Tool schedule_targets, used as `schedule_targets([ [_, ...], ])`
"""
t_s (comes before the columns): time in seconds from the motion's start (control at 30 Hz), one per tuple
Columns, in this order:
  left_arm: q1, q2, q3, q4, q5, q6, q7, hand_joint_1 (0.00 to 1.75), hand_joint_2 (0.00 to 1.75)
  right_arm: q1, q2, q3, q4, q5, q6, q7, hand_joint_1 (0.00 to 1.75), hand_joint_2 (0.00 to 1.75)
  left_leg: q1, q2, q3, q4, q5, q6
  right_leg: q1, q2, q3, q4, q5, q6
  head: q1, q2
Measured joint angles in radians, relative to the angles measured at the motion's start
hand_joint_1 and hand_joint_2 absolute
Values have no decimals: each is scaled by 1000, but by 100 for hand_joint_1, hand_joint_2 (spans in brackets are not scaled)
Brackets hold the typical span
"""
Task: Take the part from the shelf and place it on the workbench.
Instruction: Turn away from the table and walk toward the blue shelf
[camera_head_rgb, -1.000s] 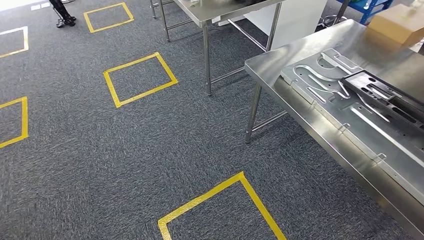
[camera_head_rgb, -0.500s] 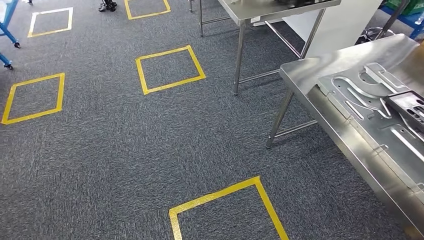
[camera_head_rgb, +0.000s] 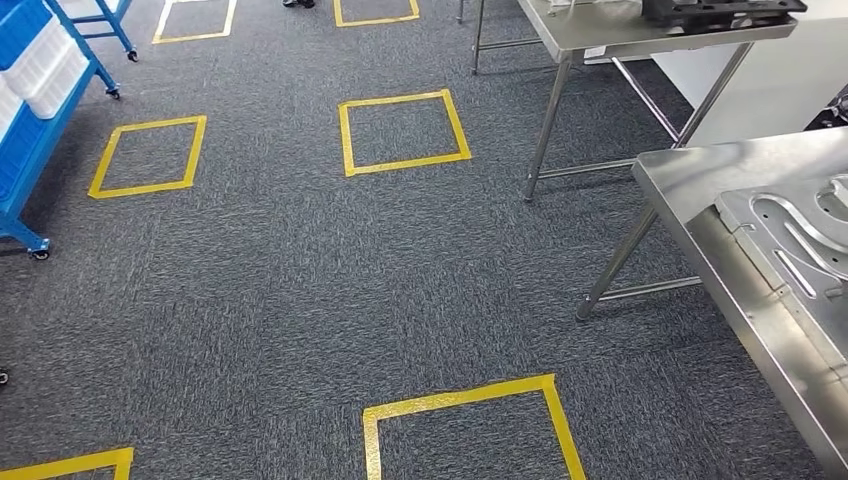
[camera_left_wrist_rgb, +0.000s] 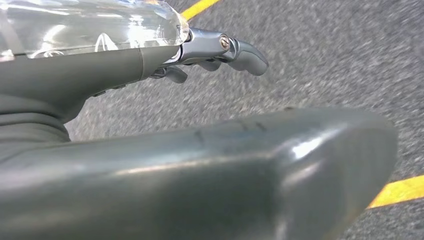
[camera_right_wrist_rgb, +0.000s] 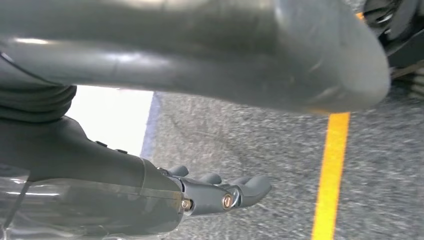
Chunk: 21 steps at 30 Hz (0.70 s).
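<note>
A blue wheeled shelf (camera_head_rgb: 35, 130) with white bins (camera_head_rgb: 40, 62) stands at the far left of the head view; I cannot make out any part on it. The steel workbench (camera_head_rgb: 690, 175) comes in at the right edge and carries a large silver cut-out plate (camera_head_rgb: 790, 235). My left hand (camera_left_wrist_rgb: 200, 170) hangs over grey carpet with its fingers (camera_left_wrist_rgb: 240, 50) held out and nothing in it. My right hand (camera_right_wrist_rgb: 165, 65) hangs the same way, its fingers (camera_right_wrist_rgb: 240, 190) apart and holding nothing.
Grey carpet with yellow taped squares (camera_head_rgb: 402, 130) lies between the shelf and the workbench. A second steel table (camera_head_rgb: 600, 35) stands at the back right with a dark part (camera_head_rgb: 720, 10) on top. The shelf's castor (camera_head_rgb: 38, 253) rests on the floor at the left.
The whole view has swung to the left. The workbench has slid to the right edge, the dark part on its plate has left the picture, and the blue shelf has come in at the left.
</note>
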<state>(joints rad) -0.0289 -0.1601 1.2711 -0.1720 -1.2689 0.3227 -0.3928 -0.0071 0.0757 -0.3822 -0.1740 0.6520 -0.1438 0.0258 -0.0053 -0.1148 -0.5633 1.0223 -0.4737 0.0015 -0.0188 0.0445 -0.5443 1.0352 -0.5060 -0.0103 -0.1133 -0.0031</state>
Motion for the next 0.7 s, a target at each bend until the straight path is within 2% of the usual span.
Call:
schedule_targets([
  [0.07, -2, 7, 0, 0, 2, -10, 11, 0, 0, 3, 1, 0, 0, 1, 3, 7, 0, 0, 0, 40, -21, 44, -28, -10, -2, -25, 5, -8, 2, -12, 0, 0],
  [0.13, -7, 12, 0, 0, 3, -19, 16, 0, 0, 9, 1, 0, 0, 1, 3, 10, 0, 0, 4, 89, -81, 165, -91, -20, 0, -52, 6, -9, 0, -20, 0, 0],
  [0.17, -9, 14, 0, 0, 3, -23, 19, 0, 0, 12, 0, -1, 0, 1, 3, 11, 0, 0, 8, 99, -115, 232, -117, -25, 1, -66, 5, -9, -2, -21, 0, 0],
  [0.2, -10, 16, 0, 0, 3, -25, 21, 0, 0, 13, 0, -2, 0, 1, 2, 11, 0, 0, 11, 104, -138, 278, -129, -29, 2, -80, 6, -9, -3, -21, 0, 0],
  [0.23, -9, 17, 0, 0, 2, -27, 23, 0, 0, 14, 0, -3, 0, 1, 2, 12, 0, 0, 14, 108, -143, 288, -121, -31, 3, -93, 7, -9, -5, -20, 0, 0],
  [0.27, -9, 19, 0, 0, 2, -28, 26, 0, 0, 14, 0, -5, 0, 0, 1, 12, 0, 0, 15, 112, -126, 254, -95, -31, 3, -105, 10, -9, -8, -19, 0, 0],
  [0.3, -8, 20, 0, 0, 1, -28, 28, 0, 0, 13, 0, -6, 0, 0, 1, 11, 0, 0, 16, 122, -92, 189, -59, -29, 3, -117, 14, -9, -10, -16, 0, 0],
  [0.37, -10, 21, 0, 0, 0, -29, 31, 0, 0, 14, 1, -8, 0, 0, -1, 9, 0, 0, 9, 163, -22, 53, -11, -20, 6, -138, 24, -9, -18, -8, 0, 0],
  [0.4, -12, 22, 0, 0, 0, -29, 32, 0, 0, 13, 1, -9, 0, 0, -2, 7, 0, 0, 4, 176, -4, 16, -3, -14, 7, -147, 27, -9, -20, -2, 0, 0],
  [0.43, -12, 22, 0, 0, 0, -29, 33, 0, 0, 12, 1, -11, 0, 0, -3, 4, 0, 0, 0, 181, 1, 1, -4, -9, 8, -156, 30, -11, -23, 4, 0, 0],
  [0.5, -9, 22, 0, 0, 2, -30, 34, 0, 0, 7, 1, -12, 0, 3, -4, 0, 0, 0, -1, 159, 1, -6, 0, 2, 6, -168, 38, -14, -26, 15, 0, 0],
  [0.53, -8, 21, 0, 0, 4, -30, 34, 0, 0, 7, 1, -12, 0, 6, -5, -3, 0, 0, 1, 148, 5, -13, 4, 8, 4, -155, 39, -8, -33, 21, 0, 0],
  [0.57, -7, 21, 0, 0, 6, -30, 34, 0, 0, 7, 1, -12, 0, 9, -5, -5, 0, 0, 4, 138, 10, -21, 8, 15, 3, -131, 31, 14, -50, 25, 0, 0],
  [0.6, -7, 21, 0, 0, 9, -30, 35, 0, 0, 9, 1, -12, 0, 12, -5, -7, 0, 0, 6, 127, 15, -26, 12, 20, 2, -100, 10, 59, -76, 27, 0, 0],
  [0.63, -8, 21, 0, 0, 11, -30, 35, 0, 0, 11, 1, -12, 0, 13, -5, -8, 0, 0, 5, 117, 15, -28, 13, 24, 2, -70, -22, 123, -108, 27, 0, 0],
  [0.67, -10, 21, 1, 0, 12, -31, 35, 0, 0, 12, 1, -12, 0, 14, -5, -9, 0, 0, 3, 105, 14, -27, 13, 26, 2, -56, -60, 192, -136, 27, 0, 0],
  [0.7, -10, 21, 1, 0, 13, -33, 35, 0, 0, 14, 1, -12, 0, 15, -5, -9, 0, 0, 2, 91, 15, -27, 12, 28, 2, -50, -91, 245, -149, 27, 0, 0],
])
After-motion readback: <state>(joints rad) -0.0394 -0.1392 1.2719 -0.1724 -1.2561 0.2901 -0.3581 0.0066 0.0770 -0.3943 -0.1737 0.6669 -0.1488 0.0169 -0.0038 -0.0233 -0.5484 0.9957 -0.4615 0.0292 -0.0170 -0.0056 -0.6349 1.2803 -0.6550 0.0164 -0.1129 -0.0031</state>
